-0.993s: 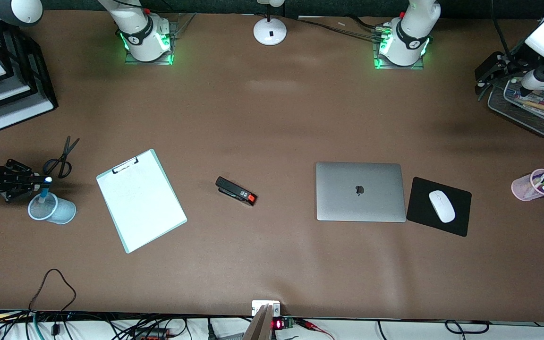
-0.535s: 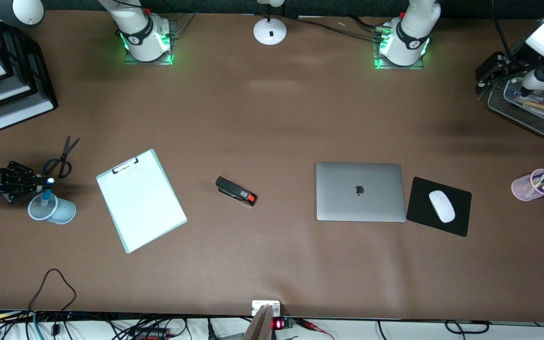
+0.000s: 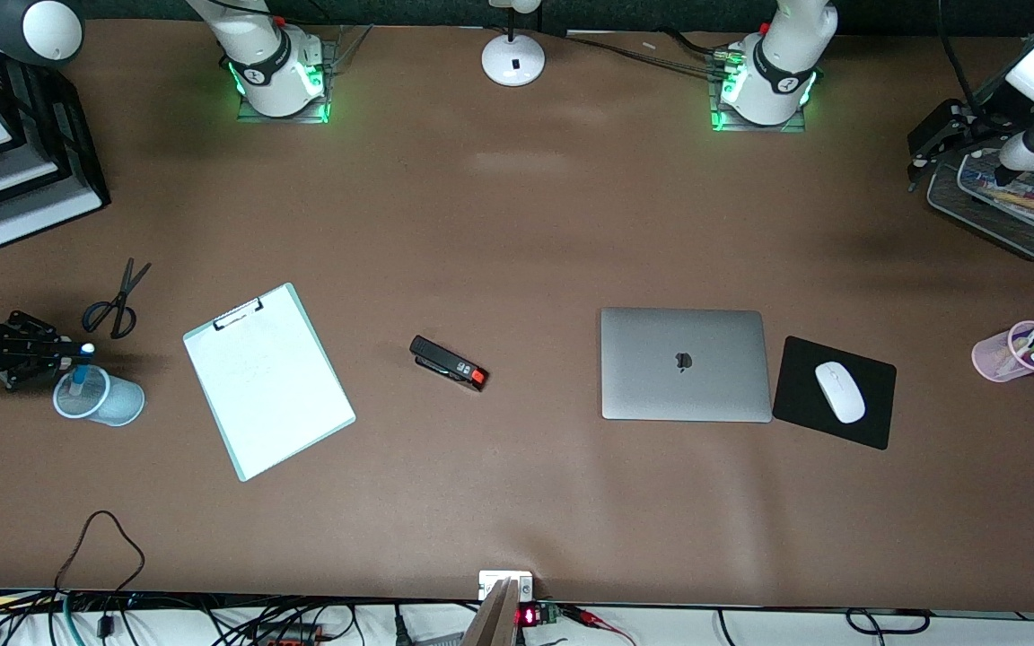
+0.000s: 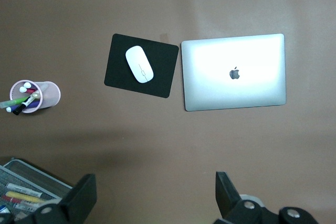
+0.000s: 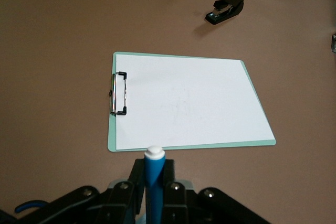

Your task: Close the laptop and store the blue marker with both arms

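The short bright-blue marker with a white tip [image 3: 77, 375], at the front view's middle-left edge, is clamped by the right gripper [image 3: 68, 348] over the pale-blue mesh cup [image 3: 102, 399]. A tilted release could miss the rim. The silver-grey laptop [image 3: 685, 363] lies closed at centre-right; the left gripper [image 4: 152, 198], upper right, hangs spread and empty.

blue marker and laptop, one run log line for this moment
laptop: closed | blue marker: in right gripper, shut, over blue cup | left gripper: open, over mesh tray

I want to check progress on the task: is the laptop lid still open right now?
No, the laptop lies flat and closed on the table, its lid with the dark logo facing up beside the mouse pad.
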`<action>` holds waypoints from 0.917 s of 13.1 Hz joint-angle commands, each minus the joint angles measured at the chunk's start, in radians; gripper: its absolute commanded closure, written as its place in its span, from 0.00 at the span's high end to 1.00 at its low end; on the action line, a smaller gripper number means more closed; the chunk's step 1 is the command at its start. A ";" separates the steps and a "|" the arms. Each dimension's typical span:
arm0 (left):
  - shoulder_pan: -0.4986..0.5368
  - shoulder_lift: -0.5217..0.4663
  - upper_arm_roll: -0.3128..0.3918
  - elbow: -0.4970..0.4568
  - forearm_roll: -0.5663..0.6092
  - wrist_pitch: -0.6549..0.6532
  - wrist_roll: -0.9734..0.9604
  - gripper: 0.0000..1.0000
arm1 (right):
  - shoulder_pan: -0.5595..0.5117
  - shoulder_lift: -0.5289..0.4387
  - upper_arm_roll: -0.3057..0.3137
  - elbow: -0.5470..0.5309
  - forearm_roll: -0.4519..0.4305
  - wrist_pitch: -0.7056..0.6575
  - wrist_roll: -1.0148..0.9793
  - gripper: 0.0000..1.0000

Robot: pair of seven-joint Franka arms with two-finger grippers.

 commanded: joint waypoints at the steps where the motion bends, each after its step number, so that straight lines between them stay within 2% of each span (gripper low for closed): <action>1: -0.048 0.011 0.035 0.025 -0.002 -0.005 0.019 1.00 | -0.017 0.040 0.007 0.044 0.017 -0.001 -0.023 0.00; 3: -0.122 0.016 0.110 0.025 -0.001 -0.005 0.017 1.00 | -0.026 0.043 0.007 0.044 0.017 0.012 -0.034 0.00; 4: -0.136 0.017 0.124 0.025 -0.001 -0.005 0.017 1.00 | -0.029 0.048 0.007 0.044 0.015 0.017 -0.035 0.00; 12: -0.154 0.031 0.124 0.023 -0.001 -0.003 0.008 1.00 | -0.025 0.071 0.027 0.044 0.017 0.065 -0.038 0.02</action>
